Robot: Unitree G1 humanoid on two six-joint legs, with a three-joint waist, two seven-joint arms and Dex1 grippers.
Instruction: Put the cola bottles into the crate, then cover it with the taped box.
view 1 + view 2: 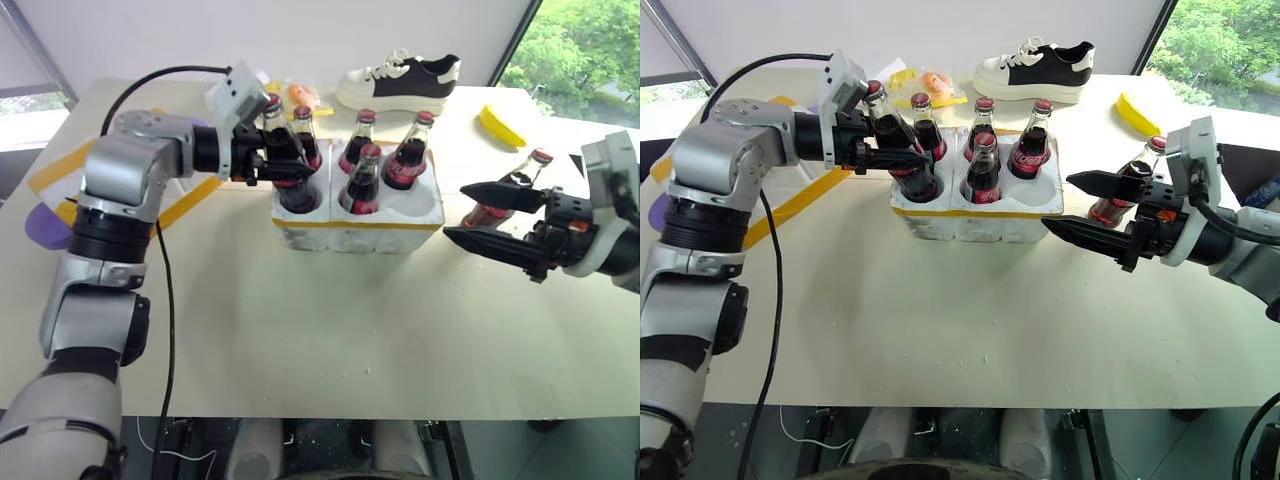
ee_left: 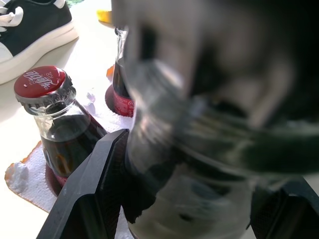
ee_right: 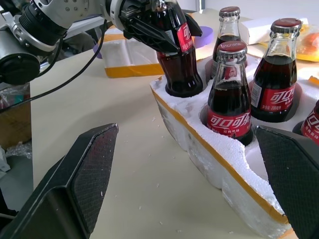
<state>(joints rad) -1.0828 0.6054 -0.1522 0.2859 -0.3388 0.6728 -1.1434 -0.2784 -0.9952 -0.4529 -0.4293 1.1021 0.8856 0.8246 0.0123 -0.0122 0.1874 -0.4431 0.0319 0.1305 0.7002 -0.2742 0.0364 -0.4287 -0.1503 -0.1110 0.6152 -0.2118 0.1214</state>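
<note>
The crate (image 1: 356,226) holds five cola bottles (image 1: 360,182); the left claw (image 1: 268,165) grips the one at its 9 o'clock well, and the right claw (image 1: 1077,205) gapes empty.

Head eyes look fwd/down over table (image 1: 330,340); both wrist cams close on crate (image 3: 209,149), shared w/ head views.

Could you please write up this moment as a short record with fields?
Crate: white foam crate with a yellow band, on the table
Bottles in crate: five, counting the one the left tool holds
Left tool: shut on the near-left bottle, whose base sits in a well
Right tool: open, holding nothing, beside the crate
Sixth bottle: on the table behind the right tool
Taped box: on the table beyond the left arm, not on the crate
Other items: shoe, yellow object
</note>
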